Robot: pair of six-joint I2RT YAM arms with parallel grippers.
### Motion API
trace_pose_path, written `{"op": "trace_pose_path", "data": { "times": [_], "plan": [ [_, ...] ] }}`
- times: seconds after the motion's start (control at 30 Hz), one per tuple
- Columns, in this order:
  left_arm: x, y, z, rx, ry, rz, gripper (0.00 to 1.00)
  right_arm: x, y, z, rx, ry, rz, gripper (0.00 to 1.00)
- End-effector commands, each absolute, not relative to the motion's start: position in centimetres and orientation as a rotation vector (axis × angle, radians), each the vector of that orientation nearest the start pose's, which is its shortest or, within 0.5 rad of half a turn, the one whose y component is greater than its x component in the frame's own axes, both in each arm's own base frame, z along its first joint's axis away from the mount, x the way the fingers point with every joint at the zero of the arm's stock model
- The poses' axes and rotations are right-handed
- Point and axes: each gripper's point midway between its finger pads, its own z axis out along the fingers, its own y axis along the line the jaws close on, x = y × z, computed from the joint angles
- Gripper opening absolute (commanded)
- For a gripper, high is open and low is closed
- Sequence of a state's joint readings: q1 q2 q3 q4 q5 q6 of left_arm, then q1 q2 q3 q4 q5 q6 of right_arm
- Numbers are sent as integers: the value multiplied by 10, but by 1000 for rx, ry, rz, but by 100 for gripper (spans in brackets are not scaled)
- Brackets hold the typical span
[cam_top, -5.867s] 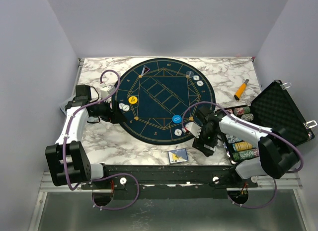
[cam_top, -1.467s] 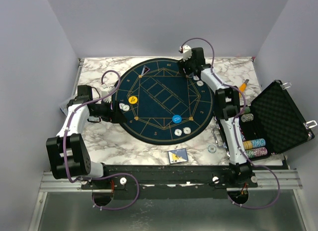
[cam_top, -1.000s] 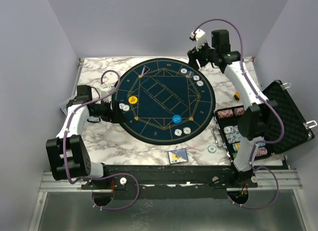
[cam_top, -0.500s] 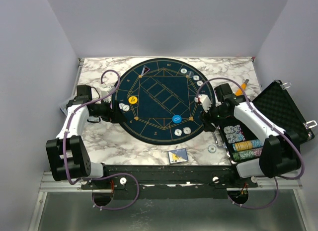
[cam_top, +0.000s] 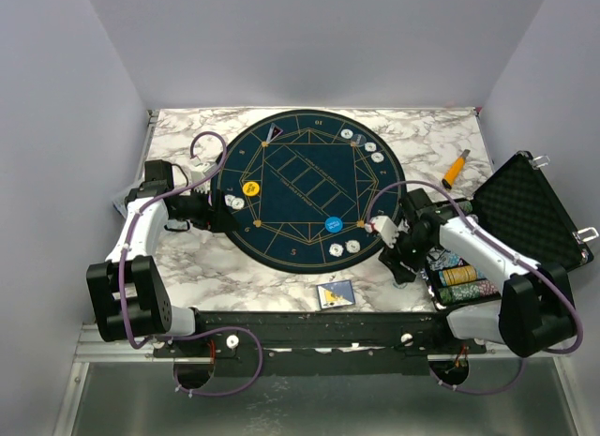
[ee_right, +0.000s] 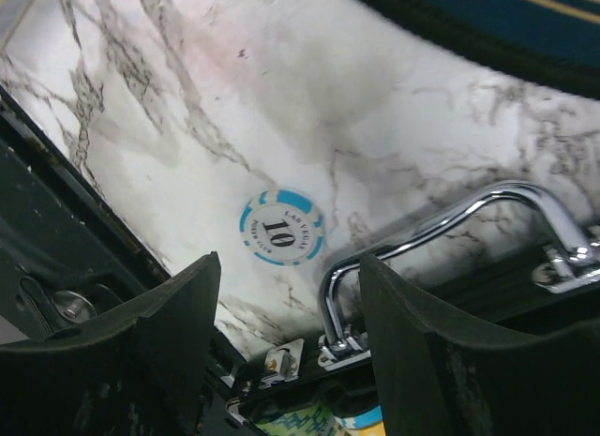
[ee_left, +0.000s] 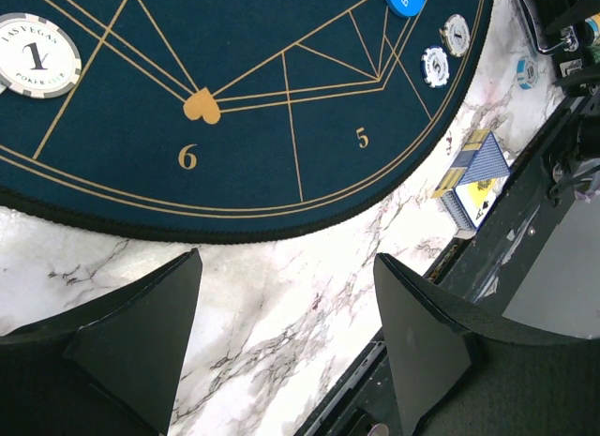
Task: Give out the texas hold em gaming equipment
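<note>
My right gripper point(cam_top: 401, 260) is open and empty, low over the marble next to the case. In the right wrist view a whitish and blue "10" poker chip point(ee_right: 281, 234) lies flat just ahead of the open gripper point(ee_right: 287, 275). My left gripper point(cam_top: 202, 211) is open and empty at the left rim of the round mat point(cam_top: 300, 117), above bare marble point(ee_left: 286, 267). On the mat lie a yellow button point(cam_top: 250, 187), a blue button point(cam_top: 333, 224) and small whitish chips point(cam_top: 234, 202) point(cam_top: 344, 248) point(cam_top: 369, 147). A blue-backed card deck point(cam_top: 336, 293) lies near the front edge.
The open black case point(cam_top: 525, 216) stands at the right, with chip stacks point(cam_top: 461, 281) in its tray and a chrome handle point(ee_right: 450, 216) right beside my right finger. An orange-handled tool point(cam_top: 455, 168) lies at the back right. The table's front edge runs close under my right gripper.
My right arm has swung from the far side of the mat back to the near right and come down over the "10" chip beside the case. The left arm has not moved.
</note>
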State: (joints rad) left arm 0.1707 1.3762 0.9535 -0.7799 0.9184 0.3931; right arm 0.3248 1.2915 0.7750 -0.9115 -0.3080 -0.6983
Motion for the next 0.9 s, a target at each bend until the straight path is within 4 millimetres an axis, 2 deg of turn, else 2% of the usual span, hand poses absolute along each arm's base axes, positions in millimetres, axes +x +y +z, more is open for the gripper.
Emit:
{"op": "trace_pose_path", "data": {
  "times": [0.0,0.37,0.6,0.87],
  "plan": [
    [270,-86,140,500,2288,-1002,76,166,79,42,-1545,2520,304,65],
    [270,-86,140,498,2290,-999,76,162,85,31,-1653,2498,238,66],
    [270,-86,140,500,2289,-995,76,164,84,24,-1729,2506,151,75],
    [269,-85,140,500,2288,-994,76,165,80,12,-1783,2513,41,75]
  ]
}}
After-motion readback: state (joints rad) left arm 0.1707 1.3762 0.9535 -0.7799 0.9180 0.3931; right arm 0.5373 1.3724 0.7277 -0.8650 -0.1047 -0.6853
